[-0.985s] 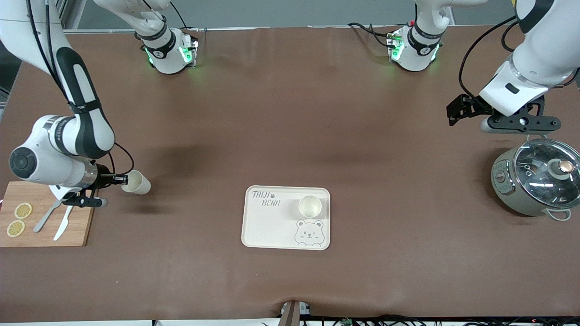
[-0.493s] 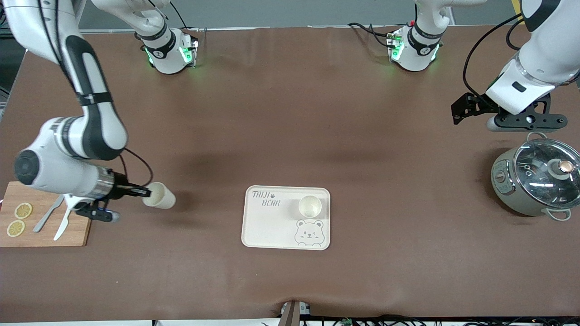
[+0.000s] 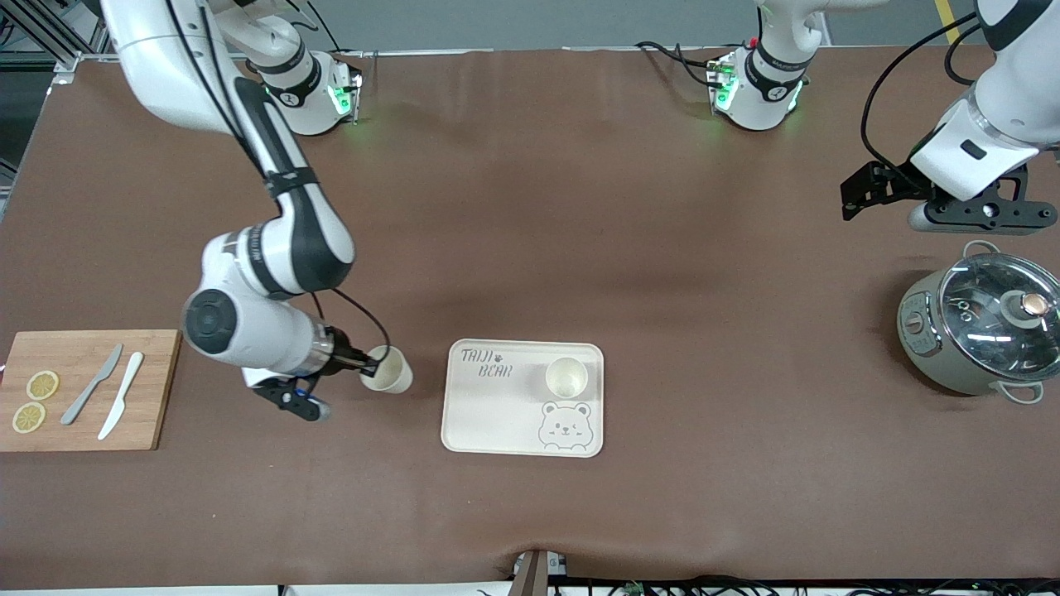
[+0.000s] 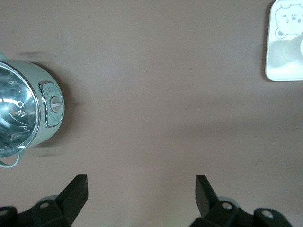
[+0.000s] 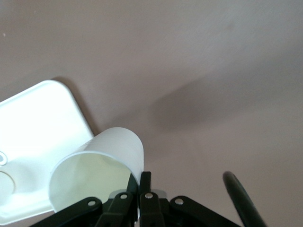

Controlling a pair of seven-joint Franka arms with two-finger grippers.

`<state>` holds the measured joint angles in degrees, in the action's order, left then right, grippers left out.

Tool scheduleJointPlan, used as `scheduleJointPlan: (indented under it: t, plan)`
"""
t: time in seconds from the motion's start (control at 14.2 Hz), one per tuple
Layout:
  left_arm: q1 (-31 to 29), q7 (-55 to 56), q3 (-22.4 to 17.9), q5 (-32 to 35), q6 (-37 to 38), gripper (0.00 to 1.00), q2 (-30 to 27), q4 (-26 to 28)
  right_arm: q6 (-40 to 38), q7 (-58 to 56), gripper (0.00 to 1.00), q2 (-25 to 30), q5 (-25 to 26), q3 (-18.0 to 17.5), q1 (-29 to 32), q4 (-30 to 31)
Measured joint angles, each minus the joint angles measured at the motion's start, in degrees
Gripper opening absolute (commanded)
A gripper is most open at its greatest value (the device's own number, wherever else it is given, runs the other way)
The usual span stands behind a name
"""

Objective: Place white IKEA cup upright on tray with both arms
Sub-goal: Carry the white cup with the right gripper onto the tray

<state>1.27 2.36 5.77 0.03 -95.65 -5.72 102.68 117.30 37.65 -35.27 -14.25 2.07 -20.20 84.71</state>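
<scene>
White cup (image 3: 387, 369) carried on its side in the right end effector (image 3: 365, 364), just short of the tray (image 3: 489, 414).

Its fingers are pinched together on the cup's rim, one inside and one outside, as the right wrist view shows (image 5: 102, 165); the cup hangs tilted over the brown surface (image 3: 530, 207) beside the tray's edge toward the right arm's end. A second white cup (image 3: 566, 377) stands upright on the cream tray, above the drawn bear face and beside the "TAIJI BEAR" lettering. The left end effector (image 4: 141, 189) waits with its fingers spread wide and nothing between them, up over the surface near a glass-lidded pot (image 3: 981, 331). At the right arm's end lies a wooden cutting board (image 3: 157, 389) bearing two knives (image 3: 108, 393) and two lemon slices (image 3: 35, 401).
</scene>
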Motion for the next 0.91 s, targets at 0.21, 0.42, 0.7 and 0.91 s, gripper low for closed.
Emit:
scheduleJointPlan:
  t: [0.21, 0.42, 0.7, 0.91]
  plan:
    - [-0.2, -0.3, 0.0, -0.1, 0.0, 1.0, -0.1, 0.8, 0.1, 7.3, 0.0, -3.1, 0.0, 0.0, -4.3, -3.3]
    - [0.0, -0.3, 0.1, -0.1, 0.0, 1.0, -0.1, 0.9, 0.2, 12.1, 0.0, -5.9, 0.0, 0.1, -7.1, -6.7]
    - [0.2, -0.3, 0.3, -0.2, -0.1, 1.0, -0.2, 0.7, 3.5, 14.7, 0.0, -9.0, 0.0, 0.2, -9.1, -7.9]
    - [0.2, -0.3, 0.3, -0.3, -0.7, 1.0, -0.2, 0.7, 5.8, 14.9, 0.06, -11.0, 0.0, 0.2, -9.4, -8.0]
